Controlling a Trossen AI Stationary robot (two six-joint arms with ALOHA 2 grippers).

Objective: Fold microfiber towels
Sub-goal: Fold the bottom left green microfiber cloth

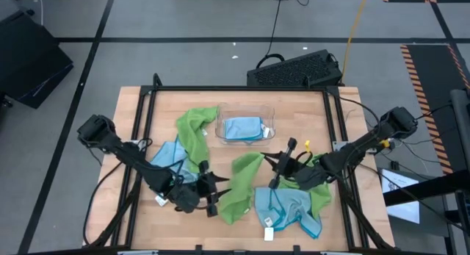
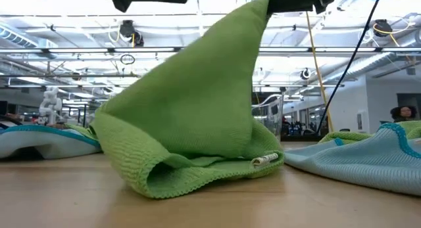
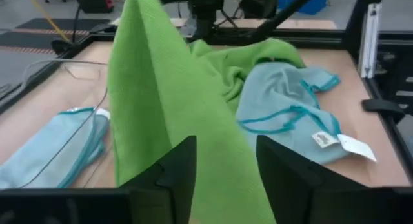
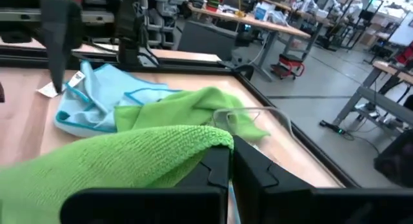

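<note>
Mid-table, right end effector (image 1: 273, 167) pinching raised green towel (image 1: 239, 187); left end effector (image 3: 222, 179) open beside it; blue towel (image 1: 283, 208) close by

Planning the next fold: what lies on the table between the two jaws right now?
In the high view, only the lime green towel spans the stretch from the left gripper to the right gripper, whose jaws pinch its raised corner; no other cloth lies there.

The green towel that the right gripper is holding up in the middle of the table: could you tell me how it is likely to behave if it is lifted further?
The green towel is probably floppy: it hangs like a tent from the right gripper, its lower edge curling on the table. It likely weighs little, since one pinched corner holds it up. It should drape and drag rather than slide cleanly.
</note>
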